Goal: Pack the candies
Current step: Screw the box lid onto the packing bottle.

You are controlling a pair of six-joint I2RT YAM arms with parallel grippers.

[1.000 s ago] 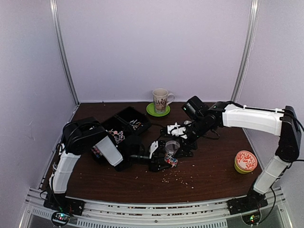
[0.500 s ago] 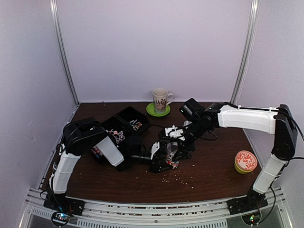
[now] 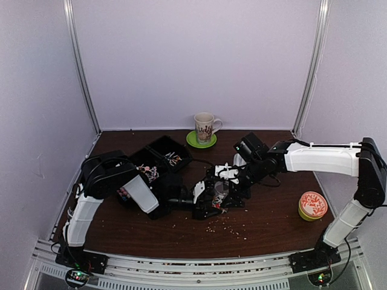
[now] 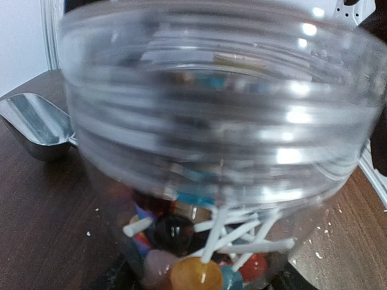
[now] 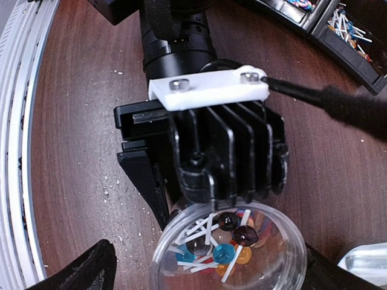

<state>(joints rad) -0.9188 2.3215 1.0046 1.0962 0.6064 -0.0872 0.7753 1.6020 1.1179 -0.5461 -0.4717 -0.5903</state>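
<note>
A clear plastic jar (image 3: 219,193) stands mid-table, gripped near its base by my left gripper (image 3: 216,204), which is shut on it. Inside lie candies (image 5: 233,241): round lollipops in blue, orange, dark red and brown with thin white sticks, which also show in the left wrist view (image 4: 199,248). More candies (image 3: 149,173) lie in the black compartment tray (image 3: 158,148) at the left. My right gripper (image 3: 228,176) hovers just above and behind the jar's mouth, its fingers (image 5: 81,269) spread wide and empty, one on each side of the jar (image 5: 227,248).
A metal scoop (image 4: 33,125) lies on the table beside the jar, and its edge shows in the right wrist view (image 5: 366,263). A mug on a green coaster (image 3: 204,128) stands at the back. An orange-patterned tin (image 3: 312,205) sits at the right. Pale crumbs (image 3: 227,226) dot the wood.
My right gripper has shifted slightly nearer and lower over the jar, and its forearm has swung right. The left arm and jar have stayed put.
</note>
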